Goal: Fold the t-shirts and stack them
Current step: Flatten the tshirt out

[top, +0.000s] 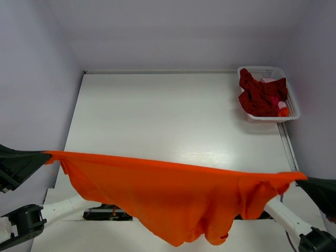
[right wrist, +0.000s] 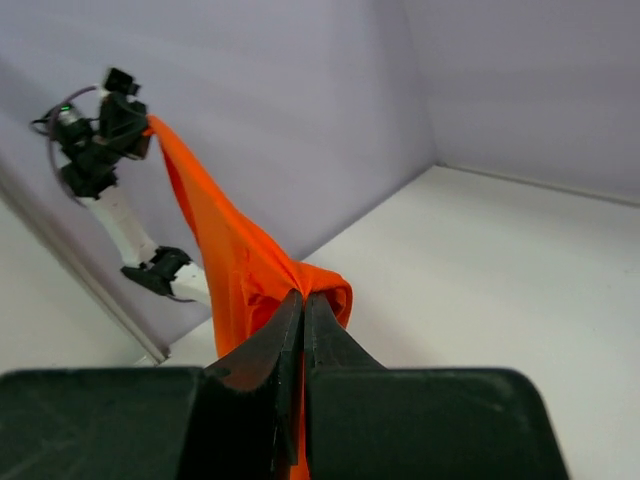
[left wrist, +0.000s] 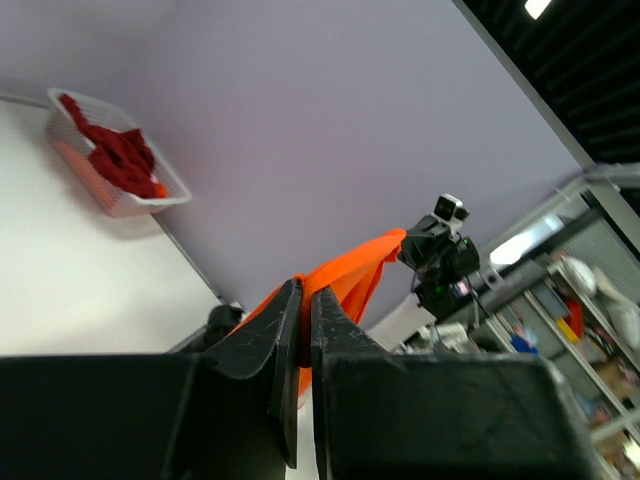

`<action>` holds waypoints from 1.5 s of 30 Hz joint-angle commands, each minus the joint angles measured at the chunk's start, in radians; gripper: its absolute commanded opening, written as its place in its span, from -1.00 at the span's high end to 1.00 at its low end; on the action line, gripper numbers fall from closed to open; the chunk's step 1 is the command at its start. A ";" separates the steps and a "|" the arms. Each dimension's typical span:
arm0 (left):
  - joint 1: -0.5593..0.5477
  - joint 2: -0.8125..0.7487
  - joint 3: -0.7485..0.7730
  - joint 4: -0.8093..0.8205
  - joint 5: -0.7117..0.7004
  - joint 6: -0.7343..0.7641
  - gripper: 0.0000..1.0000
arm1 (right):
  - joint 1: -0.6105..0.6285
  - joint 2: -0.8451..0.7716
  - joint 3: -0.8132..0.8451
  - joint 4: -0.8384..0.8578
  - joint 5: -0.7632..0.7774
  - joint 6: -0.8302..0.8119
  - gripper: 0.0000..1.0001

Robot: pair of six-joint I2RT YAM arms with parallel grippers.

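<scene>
A bright orange t-shirt (top: 173,199) hangs stretched in the air across the near edge of the table, its body drooping at the middle. My left gripper (top: 48,155) is shut on its left end, my right gripper (top: 300,177) is shut on its right end. In the left wrist view the orange cloth (left wrist: 345,272) runs from between my left gripper's (left wrist: 305,290) jaws to the other arm. Bunched orange t-shirt cloth (right wrist: 240,260) is pinched in my right gripper (right wrist: 303,297) in the right wrist view. Dark red t-shirts (top: 261,96) lie crumpled in the basket.
A white lattice basket (top: 292,100) stands at the far right corner of the white table (top: 168,115). Lilac walls close in the left, back and right sides. The arm bases sit at the near edge under the hanging cloth.
</scene>
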 commanded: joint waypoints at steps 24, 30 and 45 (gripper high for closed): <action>-0.300 0.118 -0.230 0.033 -1.019 -0.098 1.00 | 0.015 0.335 -0.397 0.529 0.314 -0.129 1.00; -0.300 0.075 -0.208 0.217 -0.847 0.053 1.00 | 0.015 0.370 -0.163 0.440 0.227 -0.114 1.00; -0.258 -0.015 -0.303 0.295 -0.200 -0.066 1.00 | 0.015 0.051 -0.178 0.196 0.020 -0.062 1.00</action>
